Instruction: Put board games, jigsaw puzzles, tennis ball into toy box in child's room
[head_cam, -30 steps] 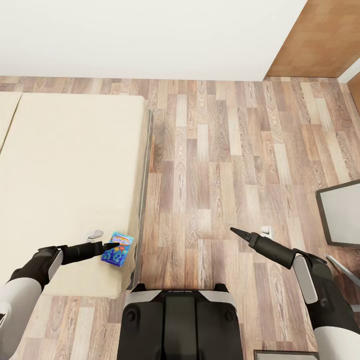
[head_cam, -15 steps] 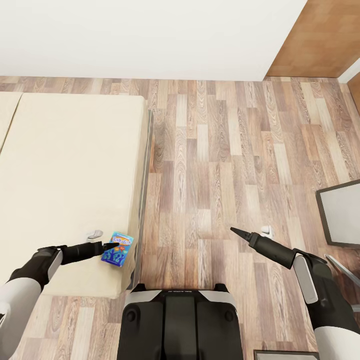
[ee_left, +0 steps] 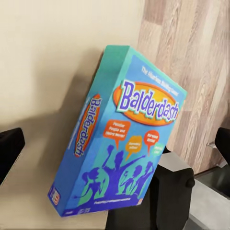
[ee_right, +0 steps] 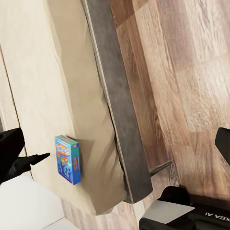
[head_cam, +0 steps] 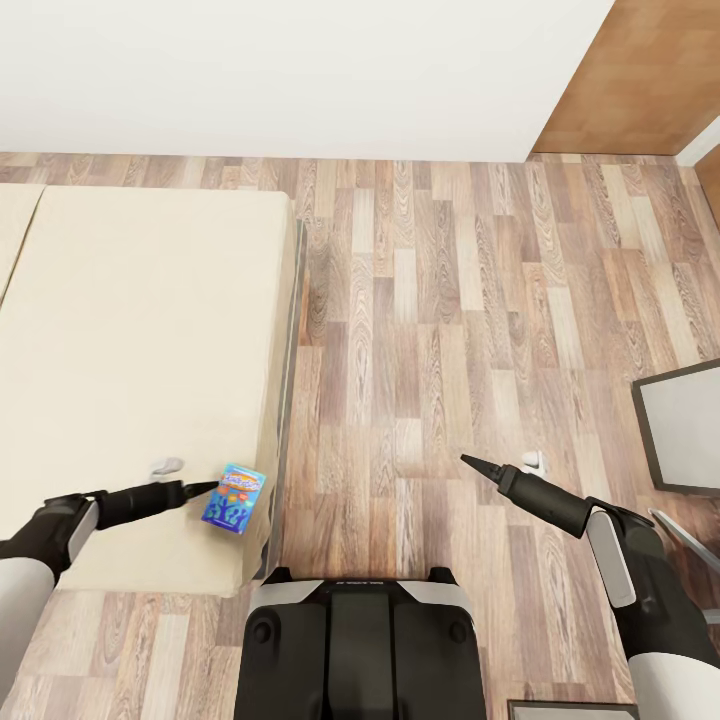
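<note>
Blue game box (head_cam: pixel 233 498) lies at the bed's (head_cam: pixel 130 330) near corner, long axis pointing away from you. Your left gripper (head_cam: pixel 205 489), the nearer one, has its tips spread just beside the box; the right gripper's (head_cam: pixel 470 462) spread I cannot tell.

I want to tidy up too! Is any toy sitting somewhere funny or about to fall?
Yes. The Balderdash board game lies at the very corner of the bed, right by the edge nearest the floor, so it looks ready to slip off. The left gripper points at it without holding it.

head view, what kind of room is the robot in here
Most likely a bedroom: a cream bed with a Balderdash board game lying near its edge, wood plank floor, and a plain white wall behind.
</note>
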Motion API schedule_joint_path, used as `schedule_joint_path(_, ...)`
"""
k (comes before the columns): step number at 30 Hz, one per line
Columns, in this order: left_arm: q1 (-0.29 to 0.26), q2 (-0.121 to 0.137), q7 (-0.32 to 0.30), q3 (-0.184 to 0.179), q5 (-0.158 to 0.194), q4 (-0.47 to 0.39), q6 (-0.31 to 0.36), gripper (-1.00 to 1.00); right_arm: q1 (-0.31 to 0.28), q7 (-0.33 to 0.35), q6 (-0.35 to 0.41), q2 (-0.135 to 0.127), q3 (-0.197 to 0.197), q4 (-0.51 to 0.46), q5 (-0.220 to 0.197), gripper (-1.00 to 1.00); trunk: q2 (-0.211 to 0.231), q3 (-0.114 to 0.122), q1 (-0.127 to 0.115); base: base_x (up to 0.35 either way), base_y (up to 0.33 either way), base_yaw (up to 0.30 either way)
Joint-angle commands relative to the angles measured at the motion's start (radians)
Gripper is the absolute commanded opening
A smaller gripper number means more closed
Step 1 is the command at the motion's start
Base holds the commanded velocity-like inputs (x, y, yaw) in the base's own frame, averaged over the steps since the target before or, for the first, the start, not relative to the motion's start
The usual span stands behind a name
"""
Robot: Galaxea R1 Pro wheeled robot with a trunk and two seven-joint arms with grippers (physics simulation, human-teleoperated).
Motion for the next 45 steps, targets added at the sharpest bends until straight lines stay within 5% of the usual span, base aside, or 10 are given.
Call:
schedule_joint_path(1, 0.000, 0.008, -0.017, 0.008, -0.005, -0.001, 0.008, 1.00, 0.000, 0.002, 0.005, 0.000, -0.001, 0.000, -0.002, 1.00, -0.001, -0.001, 0.001, 0.000, 0.000, 0.000)
schedule_joint_path(12, -0.001, 0.065, -0.084, 0.013, -0.001, -0.001, 0.005, 1.00, 0.000, 0.000, 0.004, 0.001, -0.002, 0.000, -0.002, 1.00, -0.001, -0.001, 0.001, 0.000, 0.000, 0.000)
schedule_joint_path(16, -0.001, 0.091, -0.284, 0.053, -0.004, -0.006, 0.014, 1.00, 0.000, -0.001, 0.003, 0.000, -0.002, 0.006, -0.001, 1.00, -0.001, -0.001, 0.001, 0.000, 0.000, 0.000)
schedule_joint_path(28, 0.000, 0.139, -0.552, 0.079, -0.006, -0.010, 0.031, 1.00, 0.000, 0.005, 0.002, 0.001, -0.004, -0.001, -0.002, 1.00, -0.001, -0.001, 0.001, 0.000, 0.000, 0.000)
schedule_joint_path(45, 0.001, 0.158, -0.575, 0.079, -0.004, -0.010, 0.040, 1.00, 0.000, 0.006, 0.002, 0.002, -0.004, -0.002, -0.002, 1.00, -0.001, 0.003, 0.001, 0.000, 0.000, 0.000)
